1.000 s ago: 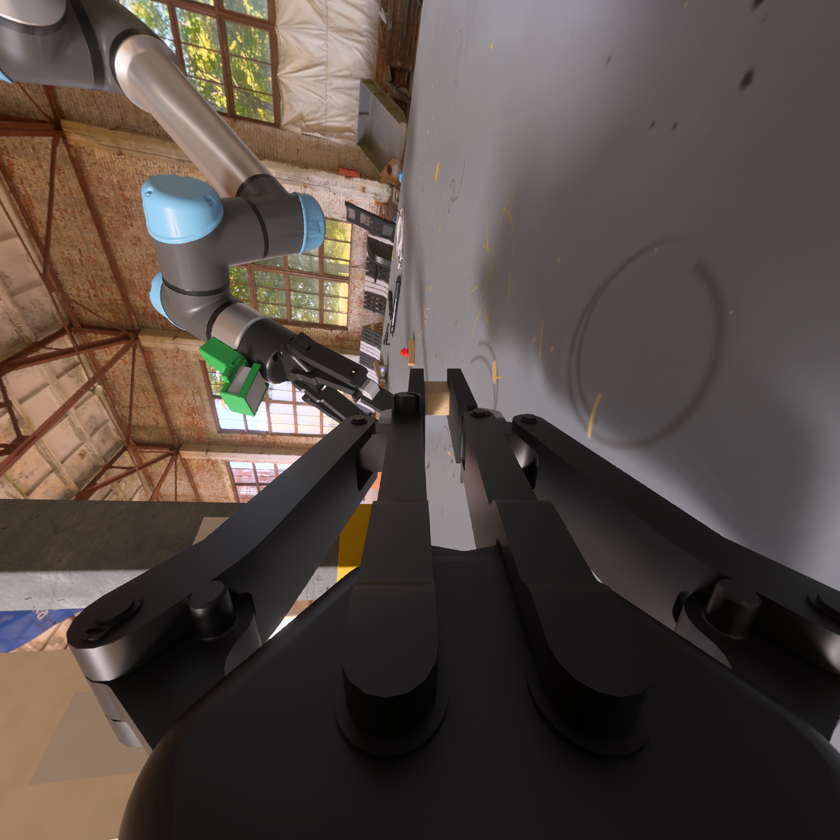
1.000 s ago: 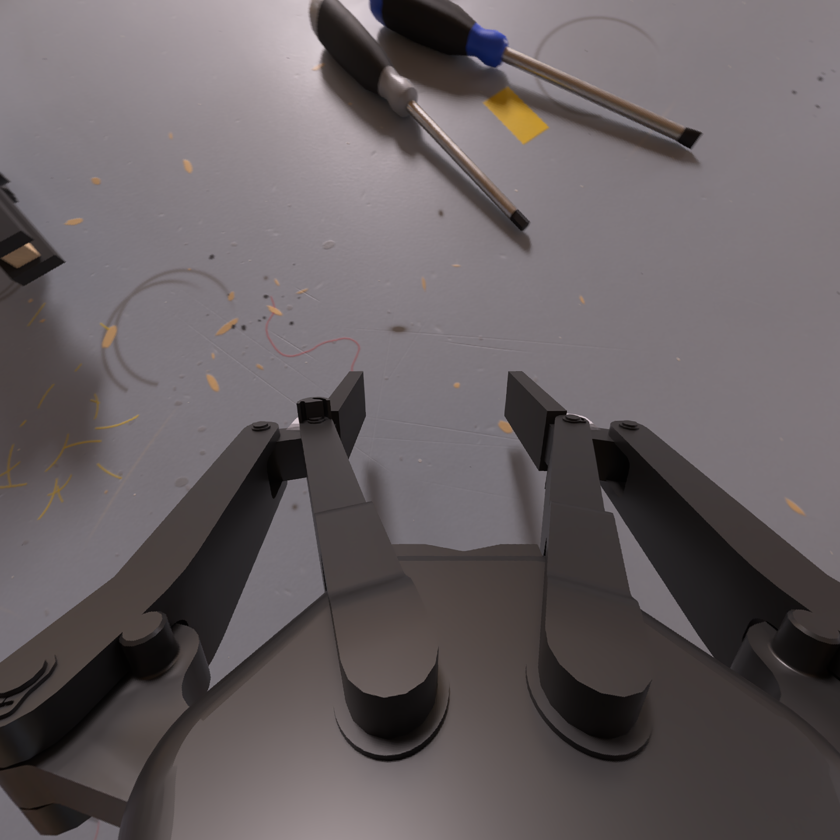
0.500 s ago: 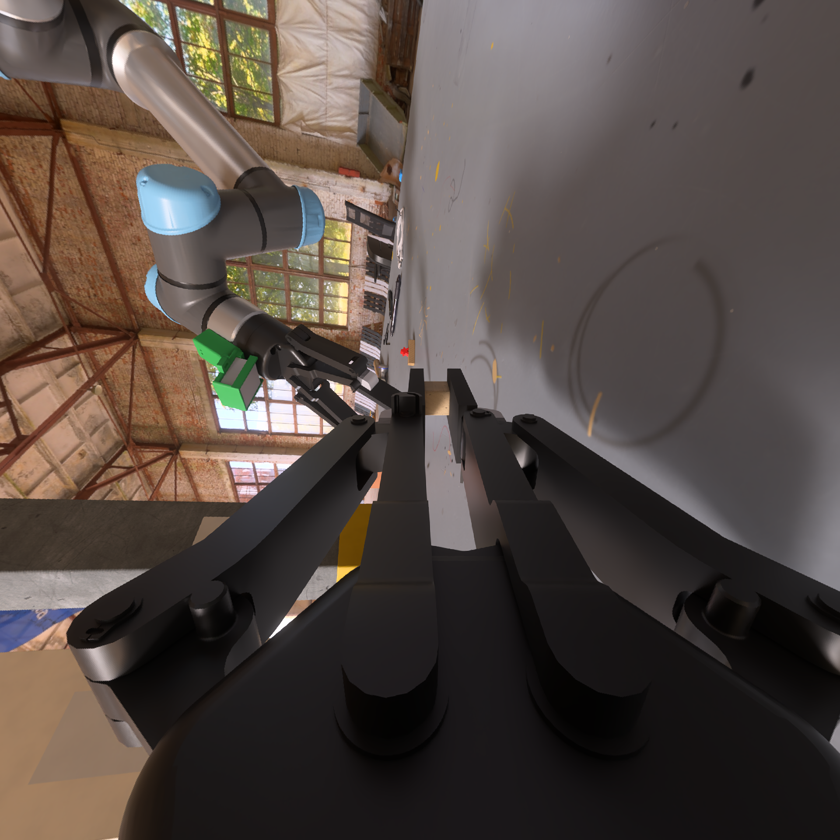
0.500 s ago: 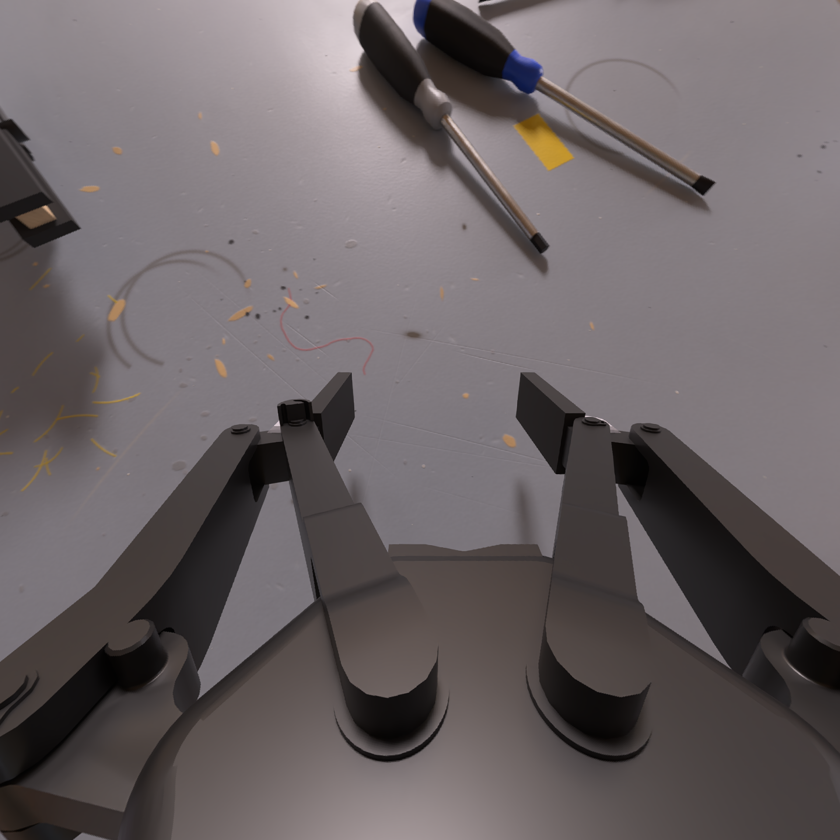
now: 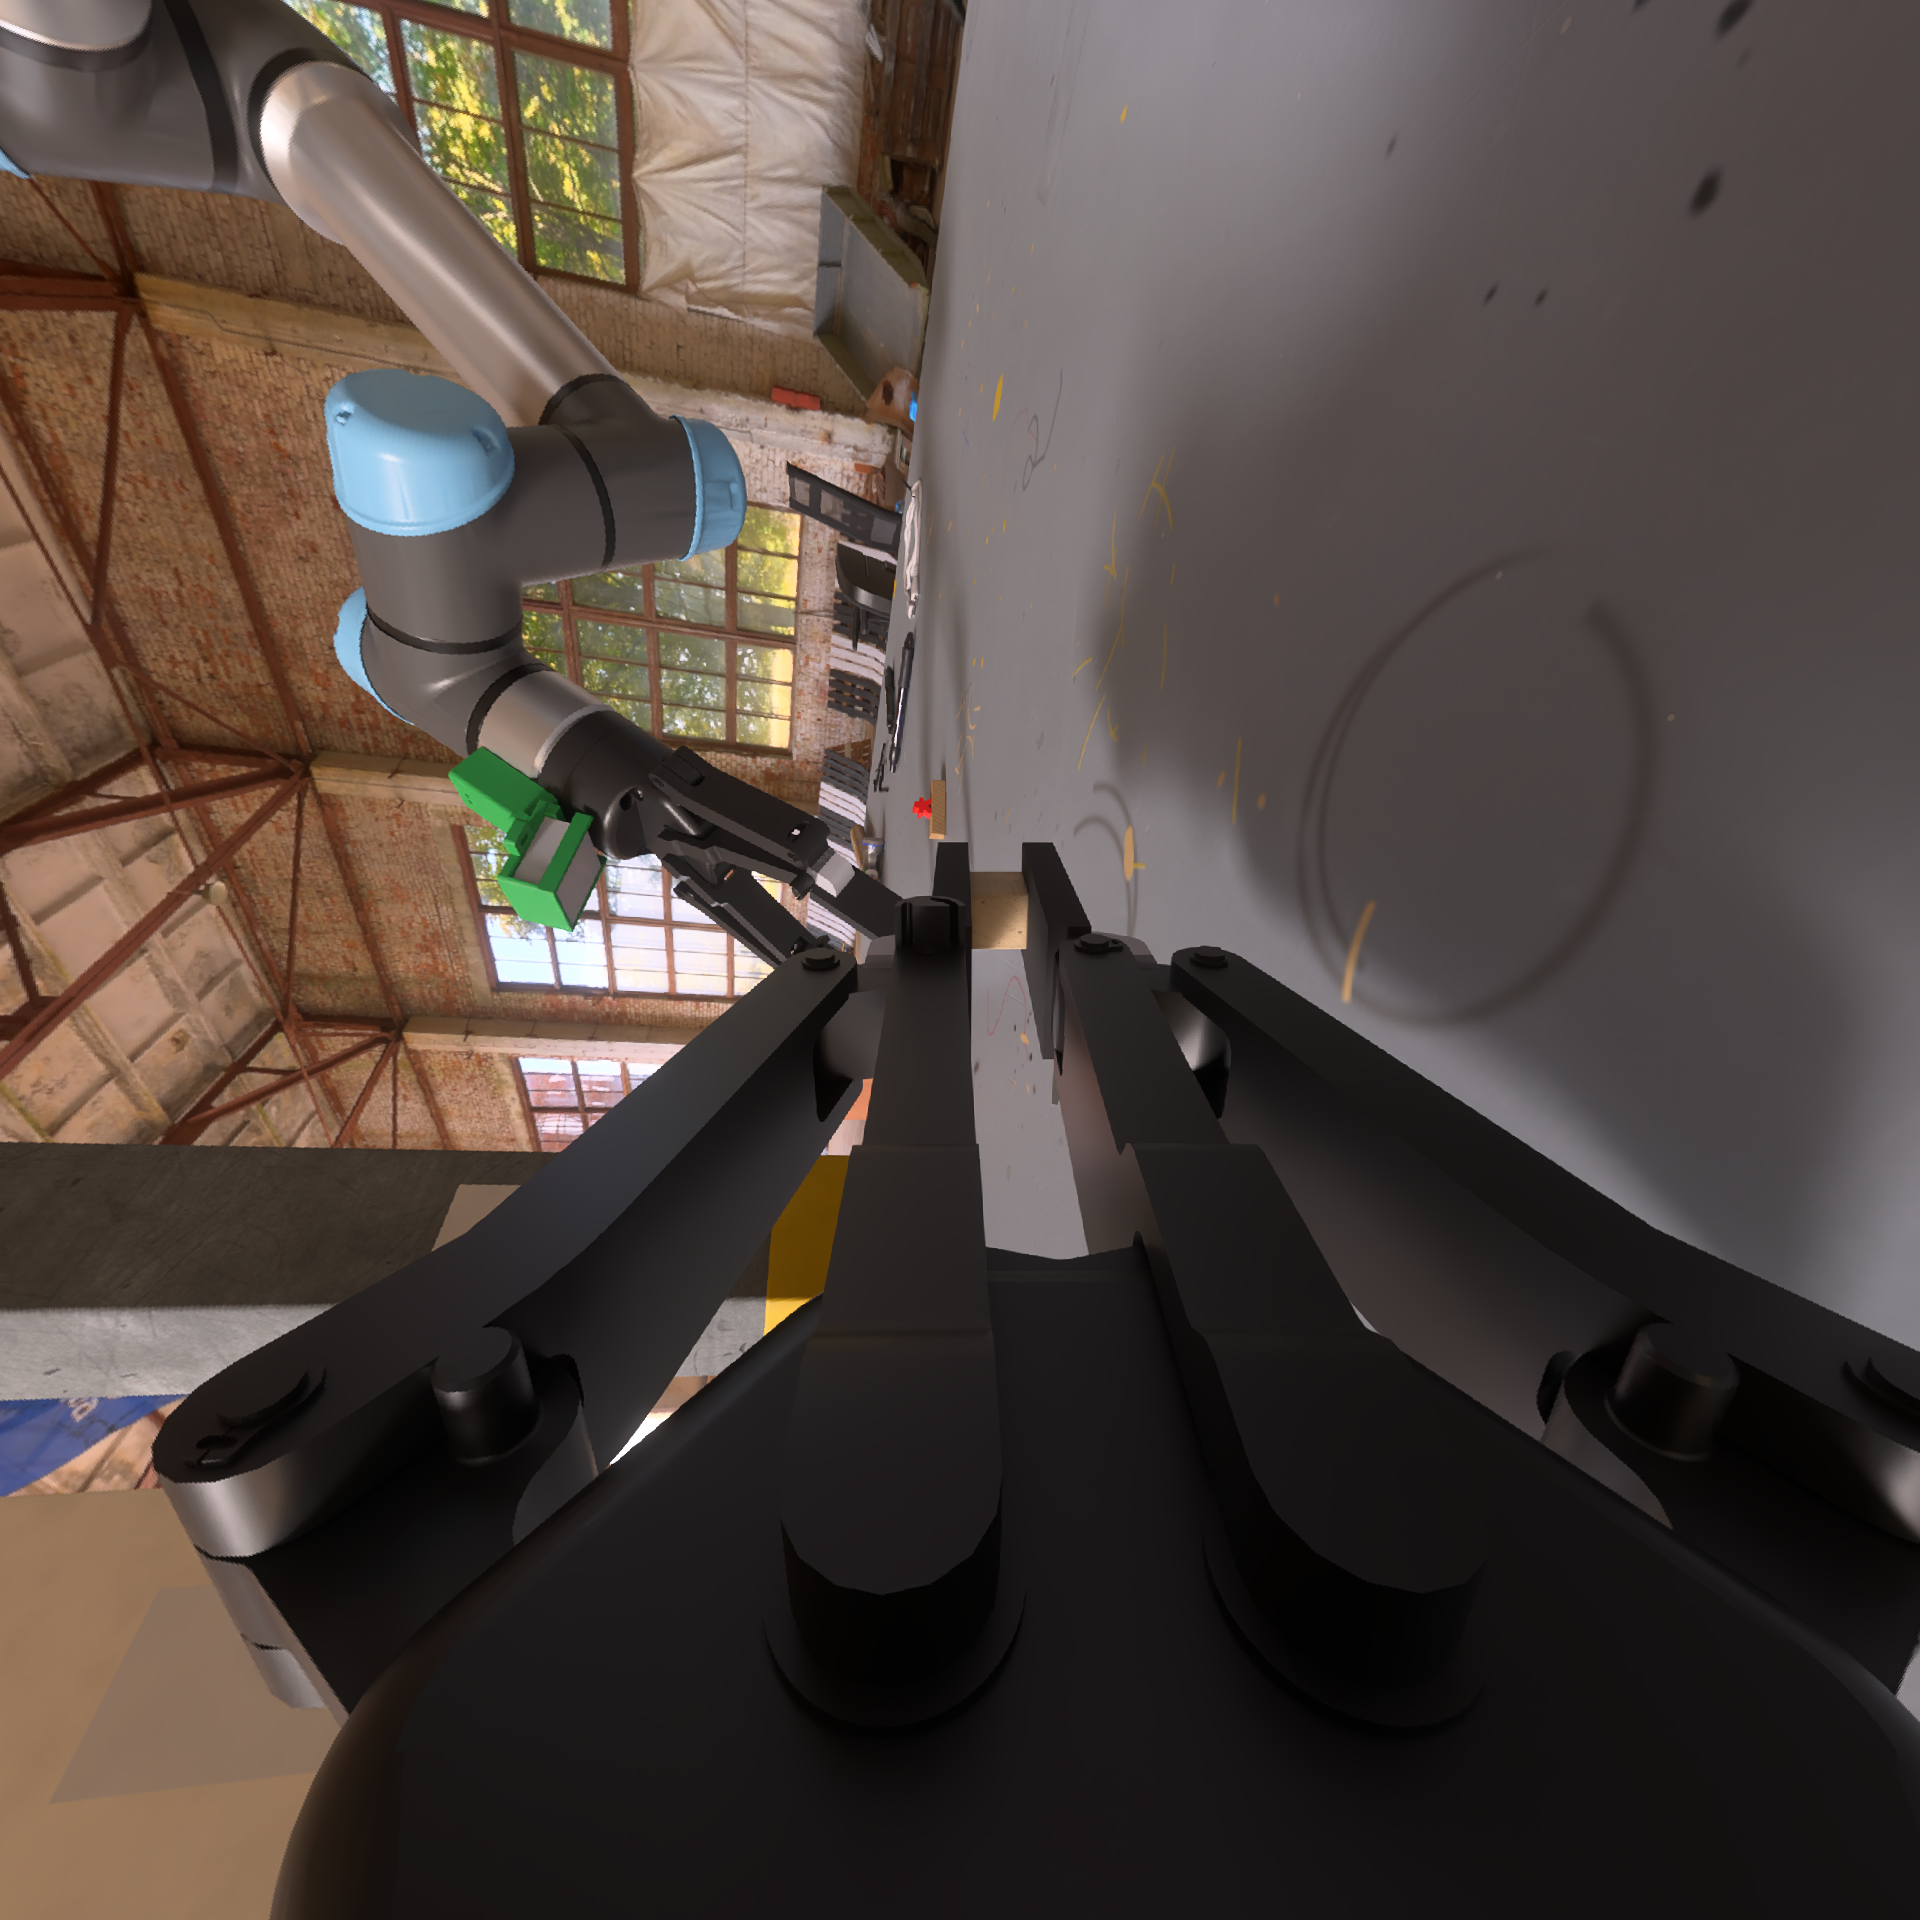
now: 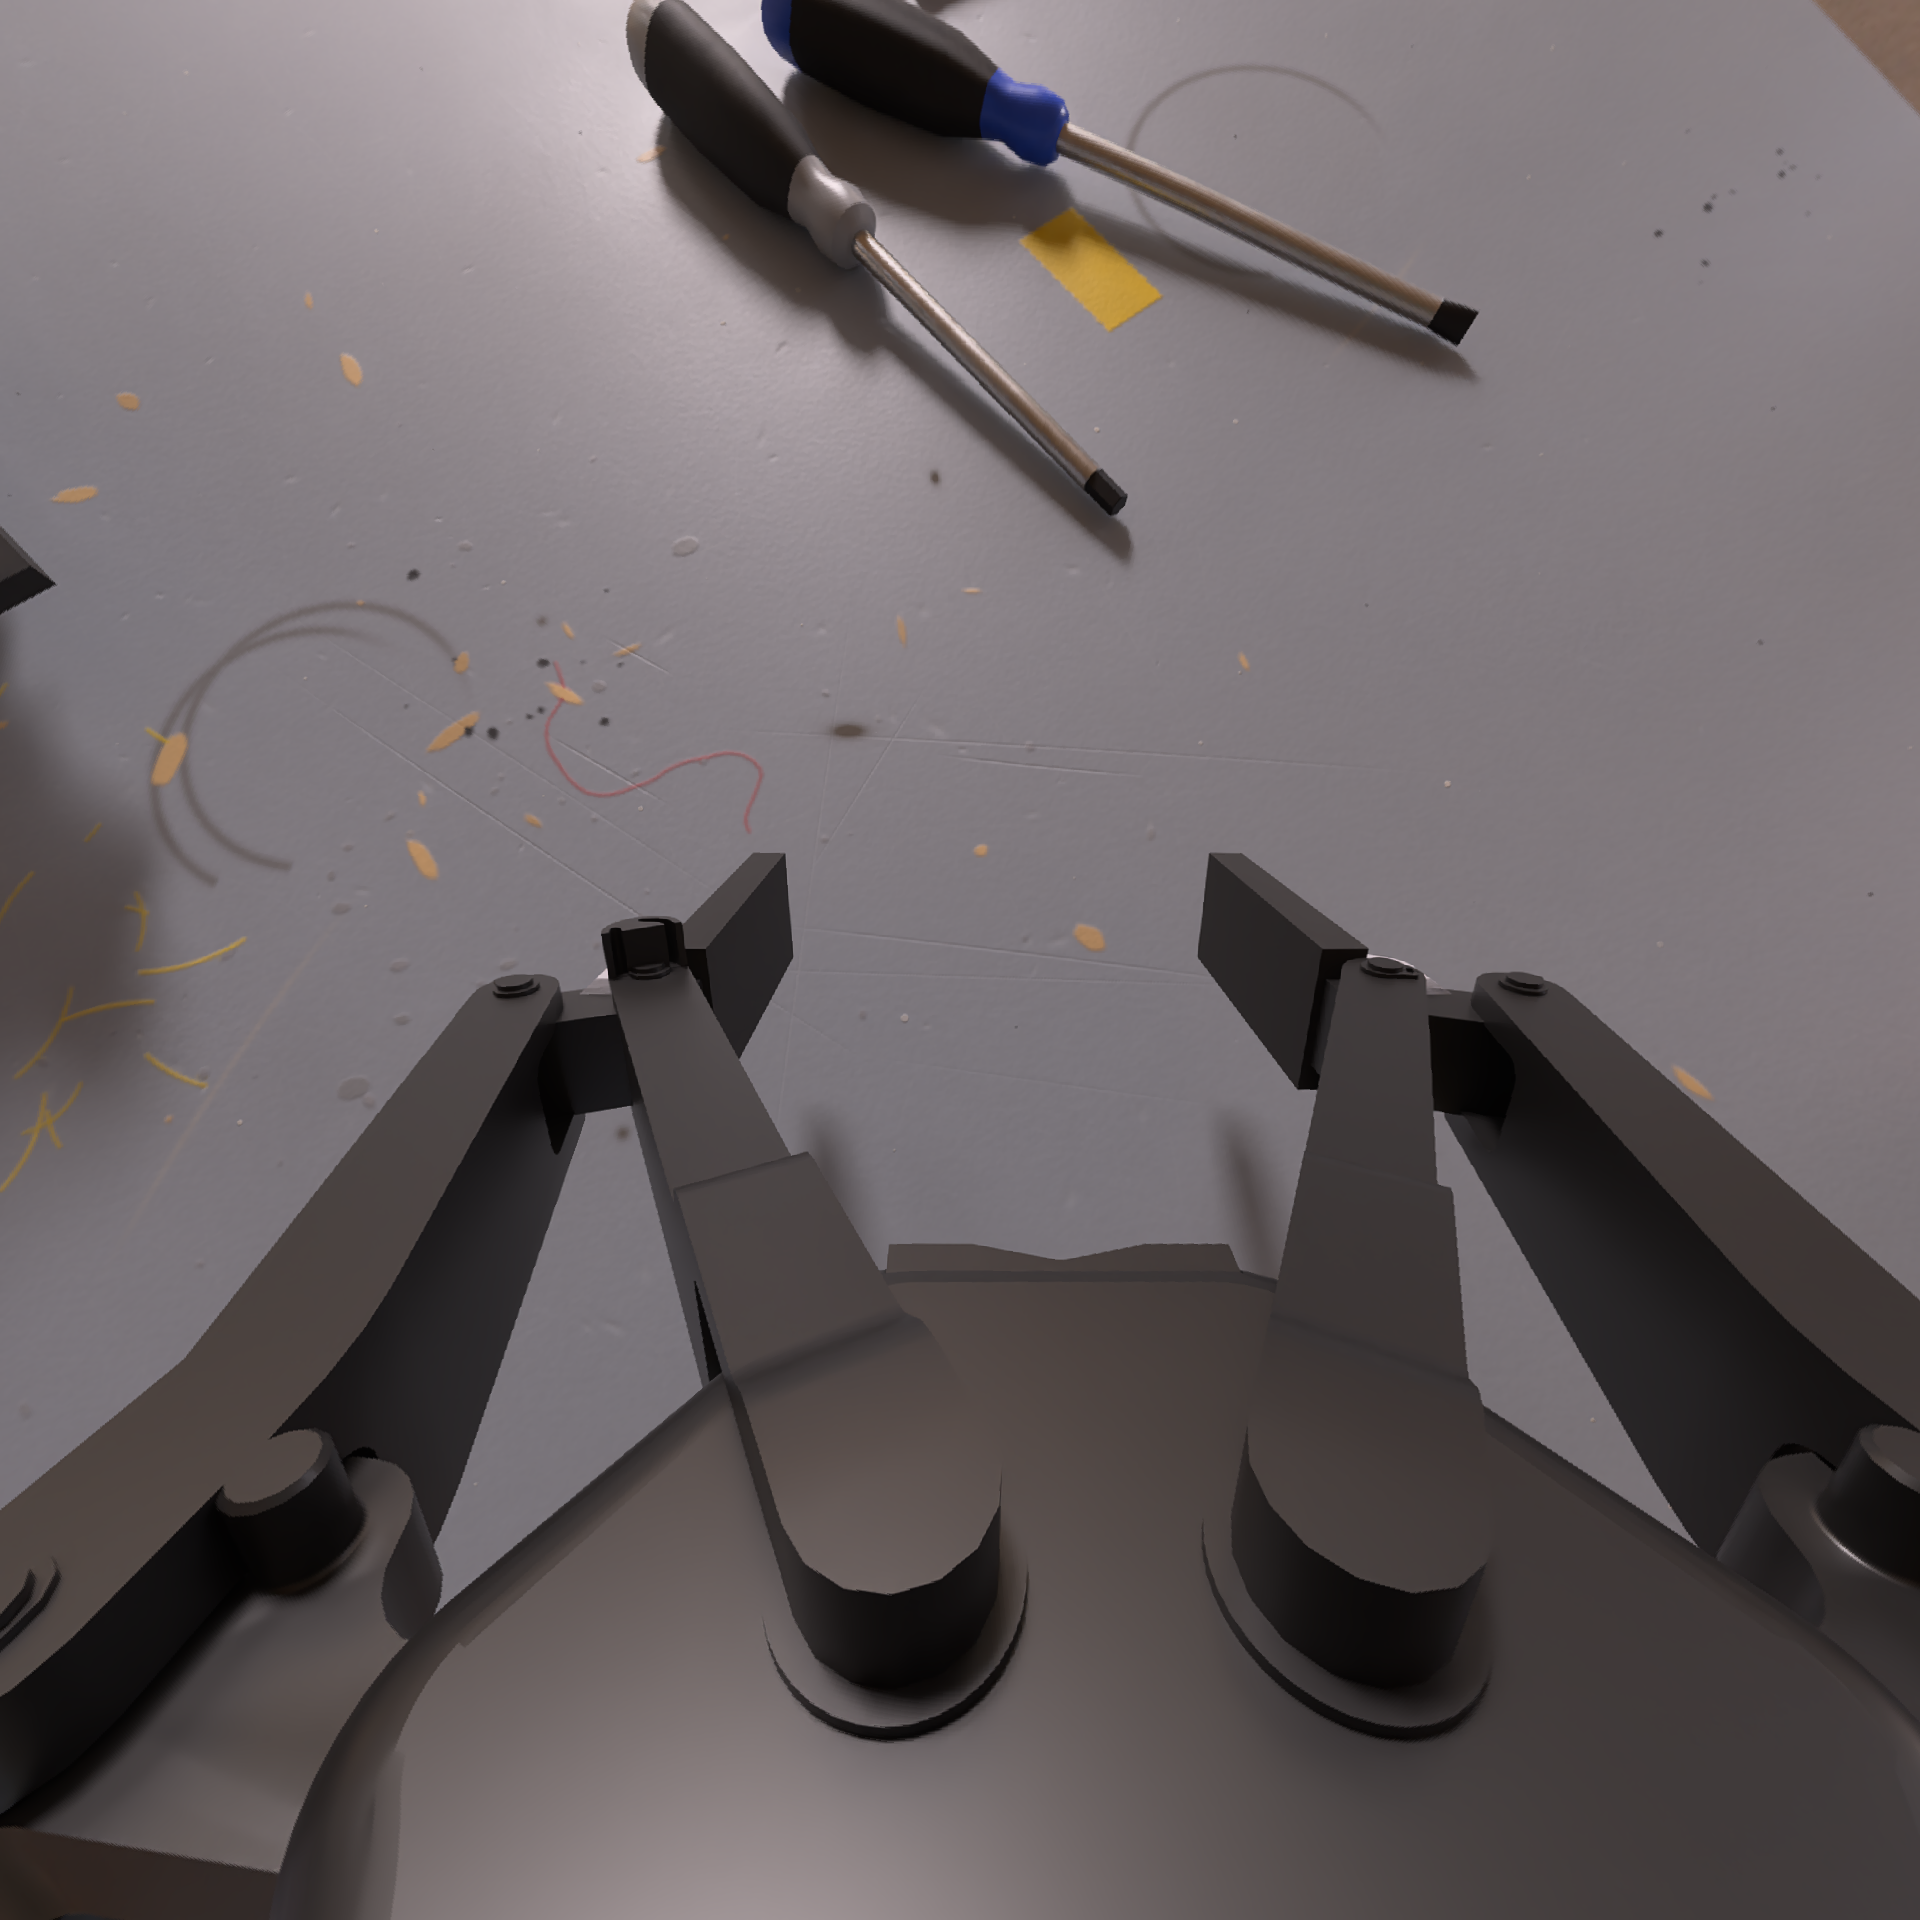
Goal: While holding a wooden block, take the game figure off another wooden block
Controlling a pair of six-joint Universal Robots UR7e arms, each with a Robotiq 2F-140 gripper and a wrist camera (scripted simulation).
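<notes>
In the left wrist view my left gripper [image 5: 997, 896] is shut on a pale wooden block [image 5: 1000, 910] and holds it just above the grey table [image 5: 1455, 364]. Farther along the table a small red game figure [image 5: 921, 807] stands on another wooden block [image 5: 938, 814]. My right gripper [image 5: 831, 883] shows there too, coming in from the left, close beside my left fingers. In the right wrist view my right gripper [image 6: 995, 920] is open and empty above the table [image 6: 1351, 644]. The figure and both blocks are out of that view.
Two screwdrivers lie at the far side in the right wrist view, one with a grey collar [image 6: 831, 197] and one with a blue collar [image 6: 997, 104], with a yellow tape patch [image 6: 1089, 268] between them. A dark fingertip of the left gripper [image 6: 16, 577] pokes in at the left edge.
My right gripper has shifted slightly over the table, first one way and then back, and its fingers stand a little wider. My left gripper and its block have not moved.
</notes>
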